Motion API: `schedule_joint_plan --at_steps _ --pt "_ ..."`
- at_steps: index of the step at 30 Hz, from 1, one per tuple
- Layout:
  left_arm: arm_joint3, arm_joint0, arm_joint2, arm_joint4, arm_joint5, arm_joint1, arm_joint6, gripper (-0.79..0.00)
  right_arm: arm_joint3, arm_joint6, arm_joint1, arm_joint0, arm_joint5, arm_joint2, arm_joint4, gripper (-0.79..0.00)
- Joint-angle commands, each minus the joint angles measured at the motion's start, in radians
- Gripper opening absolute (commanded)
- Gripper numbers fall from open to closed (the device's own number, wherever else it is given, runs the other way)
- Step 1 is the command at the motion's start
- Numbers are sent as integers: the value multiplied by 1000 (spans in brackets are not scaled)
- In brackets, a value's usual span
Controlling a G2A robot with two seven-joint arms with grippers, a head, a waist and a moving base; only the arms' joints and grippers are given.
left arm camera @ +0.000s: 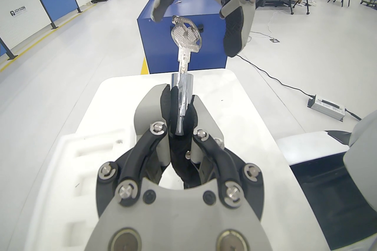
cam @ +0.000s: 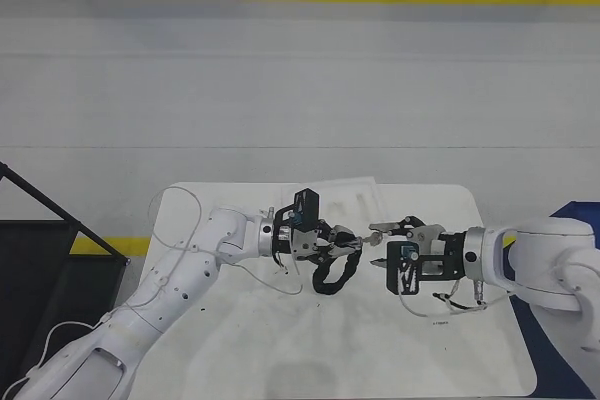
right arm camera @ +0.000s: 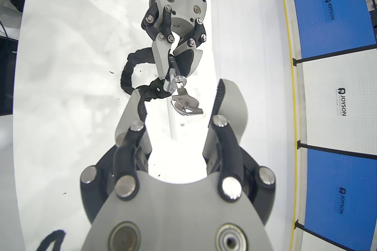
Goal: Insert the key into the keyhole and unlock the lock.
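Left hand [left arm camera: 180,94], clamped on the lock [left arm camera: 182,87]: its two fingers press on either side of the chrome cylinder, which sticks out past the fingertips and is held above the bench [cam: 280,340]. The lock's black sheathed cable [cam: 335,275] hangs from the cylinder in a loop below the hand.

The key [left arm camera: 187,36] sits in the keyhole at the cylinder's free end. Its blade is partly inside, and its flat, patterned head is outside and points toward the other arm.

Right hand [right arm camera: 179,90], facing the left hand head-on: its fingers are spread wide apart. One fingertip stands to each side of the key's head, and a gap shows between the head and each pad, so nothing is gripped.

Both hands meet over the middle of the bench, nearer its far edge. A white moulded foam tray [left arm camera: 88,152] with rectangular recesses lies on the bench behind and beside the left hand, at the far edge.
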State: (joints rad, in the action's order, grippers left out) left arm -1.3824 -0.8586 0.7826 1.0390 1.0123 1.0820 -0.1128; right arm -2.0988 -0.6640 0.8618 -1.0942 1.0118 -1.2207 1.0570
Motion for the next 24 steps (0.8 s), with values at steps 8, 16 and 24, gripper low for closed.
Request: schedule_joint_plan --at_steps 8,16,24 --pt "-17 6 -13 -19 0 -14 11 -785 -53 59 -4 -34 -33 -6 131 -493" --pt "-27 11 -21 -31 0 -24 6 -785 -78 86 -6 -51 -50 -1 204 -628" --pt "-28 15 -31 -35 0 -31 -7 -785 -73 114 -6 -63 -79 -4 212 -785"
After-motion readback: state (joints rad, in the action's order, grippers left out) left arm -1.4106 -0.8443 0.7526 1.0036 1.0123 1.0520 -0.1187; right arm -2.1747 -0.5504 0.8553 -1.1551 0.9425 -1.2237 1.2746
